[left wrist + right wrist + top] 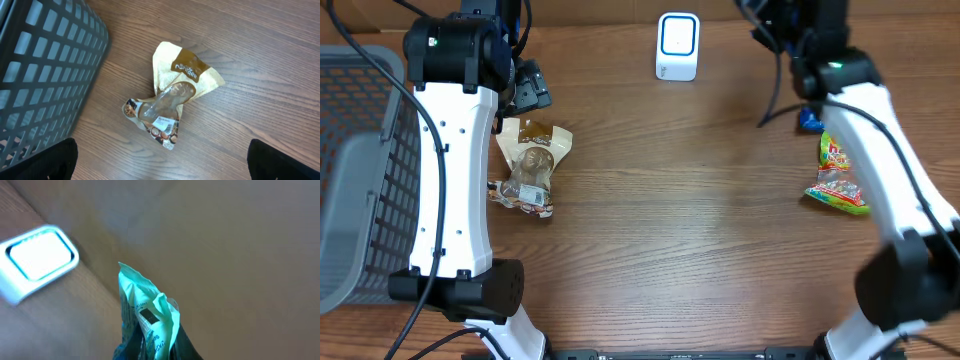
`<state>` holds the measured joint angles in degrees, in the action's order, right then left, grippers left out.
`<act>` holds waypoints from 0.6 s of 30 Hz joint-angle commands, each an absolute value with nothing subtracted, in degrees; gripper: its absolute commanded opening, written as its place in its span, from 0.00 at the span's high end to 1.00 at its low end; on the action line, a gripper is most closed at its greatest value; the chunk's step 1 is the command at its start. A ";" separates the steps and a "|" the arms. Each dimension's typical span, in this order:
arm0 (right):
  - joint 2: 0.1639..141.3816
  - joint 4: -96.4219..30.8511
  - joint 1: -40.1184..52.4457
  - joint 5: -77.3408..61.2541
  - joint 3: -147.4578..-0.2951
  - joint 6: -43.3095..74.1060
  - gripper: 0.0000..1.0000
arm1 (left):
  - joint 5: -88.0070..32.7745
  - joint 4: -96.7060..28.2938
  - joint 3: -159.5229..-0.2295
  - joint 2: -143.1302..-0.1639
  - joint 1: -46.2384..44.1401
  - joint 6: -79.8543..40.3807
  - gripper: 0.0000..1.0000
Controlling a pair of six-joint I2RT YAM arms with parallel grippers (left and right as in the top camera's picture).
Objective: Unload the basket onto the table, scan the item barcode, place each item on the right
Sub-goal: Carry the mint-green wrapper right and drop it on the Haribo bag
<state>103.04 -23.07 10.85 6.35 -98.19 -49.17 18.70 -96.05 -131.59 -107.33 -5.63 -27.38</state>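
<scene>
Teal packet [147,312] sticking up from right gripper [155,352], jaws pinching shut on its lower end. I am seeing white scanner [37,260] up-left of it in wrist view, near but apart. Right arm reaching toward far table edge, arching over colourful candy bag [840,178]. Left gripper [528,92] hanging wide open over brown snack bag [175,95], beside grey basket [45,65]. Wide stretch of wooden table [700,220] showing between 2 arms.
</scene>
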 commanded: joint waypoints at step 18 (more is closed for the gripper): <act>109.30 -62.04 -4.82 16.40 -98.59 1.61 0.96 | 19.44 -95.96 -131.35 -107.72 -6.02 -28.53 0.00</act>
<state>108.14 -59.64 -2.04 15.40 -98.28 -10.57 18.70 -96.03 -131.59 -107.33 -5.63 -27.53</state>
